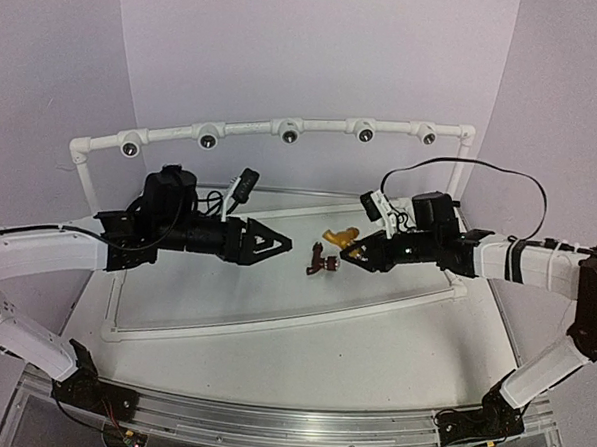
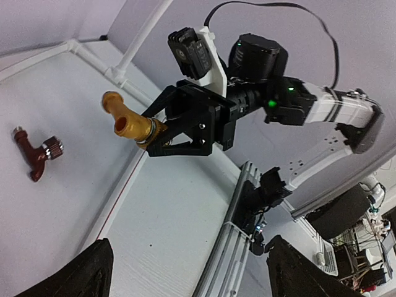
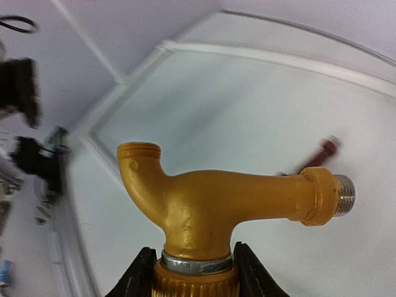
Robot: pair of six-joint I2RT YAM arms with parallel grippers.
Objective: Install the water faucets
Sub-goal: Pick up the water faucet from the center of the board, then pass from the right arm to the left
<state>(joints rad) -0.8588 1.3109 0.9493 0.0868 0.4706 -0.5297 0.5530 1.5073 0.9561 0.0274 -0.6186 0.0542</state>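
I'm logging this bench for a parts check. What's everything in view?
Yellow tap: 1, yellow-orange, silvery end, in the right claw.
Brown tap: 1, dark reddish-brown, lying on the table, near the right claw.
Pipe rail: 1, white, raised along the back.
Sockets: 5, white with dark holes, along the rail.
Frame: 1, white, flat on the table.
Table: 1, white.
Cable: 1, black, looping over the right arm.
Left claw: 1, black, open, empty.
Right claw: 1, black, shut on the yellow tap.
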